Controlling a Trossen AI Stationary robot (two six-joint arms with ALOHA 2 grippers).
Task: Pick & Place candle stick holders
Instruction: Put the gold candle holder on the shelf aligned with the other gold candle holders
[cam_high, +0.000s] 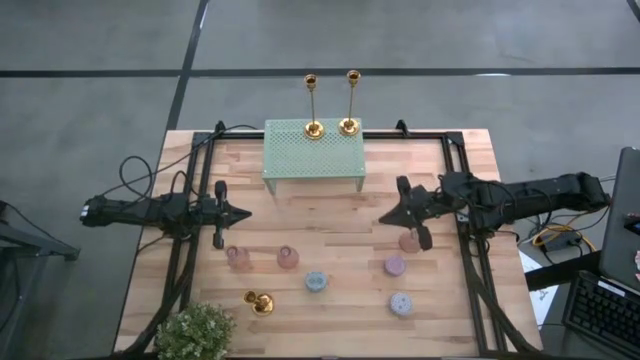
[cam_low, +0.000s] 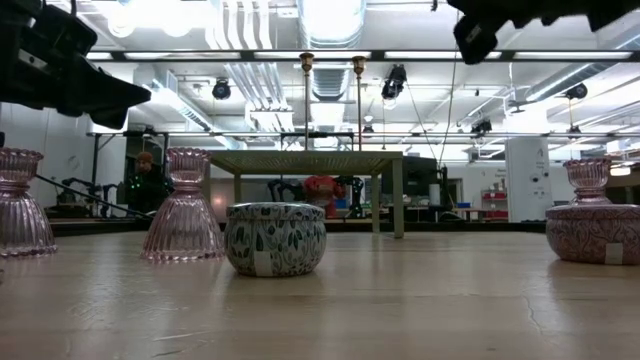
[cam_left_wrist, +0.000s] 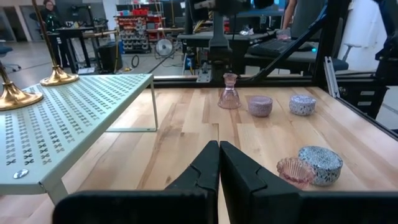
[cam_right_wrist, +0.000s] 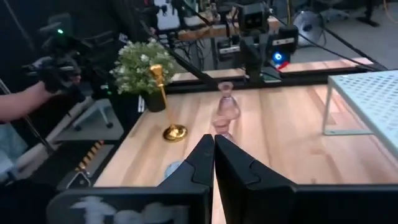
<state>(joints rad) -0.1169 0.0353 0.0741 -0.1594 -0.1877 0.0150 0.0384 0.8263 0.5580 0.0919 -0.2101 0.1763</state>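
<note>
nearest the front edge of the wooden table (cam_high: 330, 225), beside a small potted plant (cam_high: 197, 331), stands the shortest candle stick holder (cam_high: 260, 302), shiny gold with a round domed base and a slim stem ending in a little cup. it sits upright and alone, forward of the left gripper (cam_high: 243, 213) and well apart from it, and farther still from the right gripper (cam_high: 383, 219).

just behind it, across the middle of the table, are scattered pink ribbed glass holders (cam_high: 287, 257) and a few round lidded tins (cam_high: 316, 281), some pink, some pale with a leafy pattern.

both grippers hang above the table at about mid-depth, pointing toward each other from either side. the left gripper's fingers (cam_left_wrist: 205, 168) are pressed together with nothing between them, and the right gripper's fingers (cam_right_wrist: 202, 158) look the same, closed and empty.

farther back stands a pale green perforated metal riser (cam_high: 313, 152) on thin legs. on its far edge stand the other two candle stick holders (cam_high: 331, 104), side by side and upright, both tall and slim in the same bright gold with domed bases. they are behind both grippers and well apart from each, roughly midway between the two arms.

beyond the table a person (cam_low: 148, 180) shows in the workshop background.
</note>
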